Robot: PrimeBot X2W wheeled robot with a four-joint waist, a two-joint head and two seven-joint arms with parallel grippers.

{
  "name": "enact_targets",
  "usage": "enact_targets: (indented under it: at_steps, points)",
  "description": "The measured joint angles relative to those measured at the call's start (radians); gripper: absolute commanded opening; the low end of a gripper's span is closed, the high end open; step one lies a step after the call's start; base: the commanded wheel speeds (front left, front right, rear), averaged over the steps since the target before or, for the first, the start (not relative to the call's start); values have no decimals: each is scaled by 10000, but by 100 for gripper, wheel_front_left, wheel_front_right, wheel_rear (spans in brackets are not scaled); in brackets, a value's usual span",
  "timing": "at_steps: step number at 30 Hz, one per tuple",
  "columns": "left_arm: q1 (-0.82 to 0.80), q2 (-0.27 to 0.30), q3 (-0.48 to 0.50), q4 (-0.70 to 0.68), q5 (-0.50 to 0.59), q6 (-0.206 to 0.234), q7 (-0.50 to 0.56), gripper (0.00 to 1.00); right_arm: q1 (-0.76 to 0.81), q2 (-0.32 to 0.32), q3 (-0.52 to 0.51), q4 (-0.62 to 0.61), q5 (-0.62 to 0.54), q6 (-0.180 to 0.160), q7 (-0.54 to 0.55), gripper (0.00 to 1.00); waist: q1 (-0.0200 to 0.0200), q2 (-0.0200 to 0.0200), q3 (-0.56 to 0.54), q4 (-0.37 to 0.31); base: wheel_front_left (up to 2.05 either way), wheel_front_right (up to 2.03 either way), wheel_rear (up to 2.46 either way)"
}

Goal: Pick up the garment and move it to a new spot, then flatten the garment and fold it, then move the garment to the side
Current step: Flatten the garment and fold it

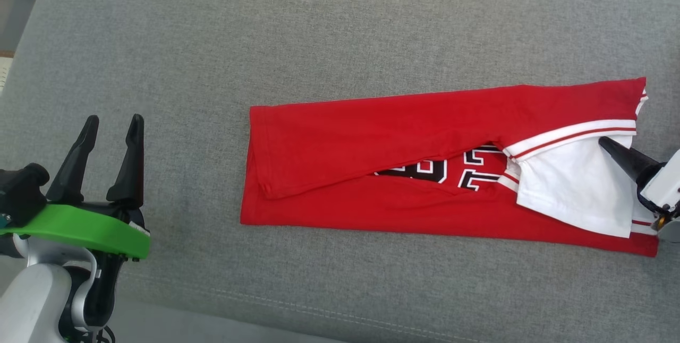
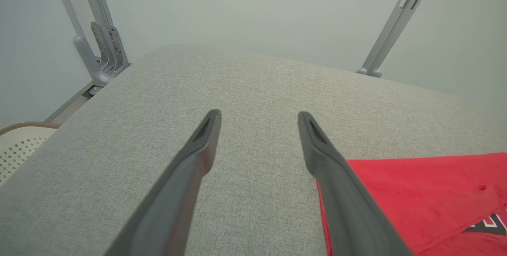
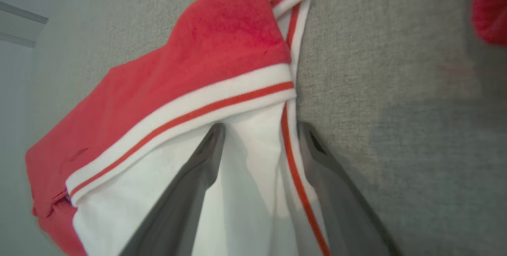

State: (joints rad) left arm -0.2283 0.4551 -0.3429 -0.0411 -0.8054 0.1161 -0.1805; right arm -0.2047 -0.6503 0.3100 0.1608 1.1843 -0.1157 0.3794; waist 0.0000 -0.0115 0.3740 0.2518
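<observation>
The red garment (image 1: 372,136), folded into a long strip, lies flat on the grey cushion (image 1: 212,40) right of centre. At its white striped end the right gripper (image 3: 261,127) rests with fingers spread, unclenched, white cloth lying between them. The left gripper (image 1: 115,120) hangs released over bare cushion, apart from the garment's other end.

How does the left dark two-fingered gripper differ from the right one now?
The left gripper hangs over bare grey upholstery, clear of the red jersey; the right gripper is on its white sleeve. The left gripper's fingers have nothing between them; the right gripper's straddle white cloth. Both are open.
</observation>
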Motion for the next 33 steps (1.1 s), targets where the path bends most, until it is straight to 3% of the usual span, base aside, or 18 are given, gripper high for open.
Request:
enact_targets:
  at_steps: [6,9,18,21,23,26,29,33]
  points:
    - [156,-173,111,63,0,4,-111,100,-148,826,-278,282,1122,359,355,0,0,0,-285,27,0,0,0]
    - [321,-257,188,148,-2,27,-159,100,-149,800,-708,297,1582,391,439,0,0,0,-443,-25,0,0,0]
    - [636,-591,182,213,-98,33,-276,100,-72,-1139,-2612,368,2056,330,477,0,0,0,-885,-242,0,0,0]
    - [771,-648,115,240,-98,33,-276,100,-47,-1377,-2685,-205,2182,263,771,0,0,0,-993,-228,0,0,0]
    - [893,-644,144,201,-98,33,-295,100,-120,-1371,-2351,-930,2240,403,1127,0,0,0,-1017,-205,0,0,0]
    - [955,-656,102,192,-96,33,-314,100,-285,-1043,-1356,-2069,2251,717,1770,0,0,0,-1034,-185,0,0,0]
    - [965,-690,88,63,-100,33,-305,100,-501,-115,-403,-3124,2671,995,2291,0,0,0,-990,-147,0,0,0]
    - [964,-874,-257,27,-142,35,-134,100,-825,999,433,-3354,2800,951,2403,0,0,0,-915,-18,0,0,0]
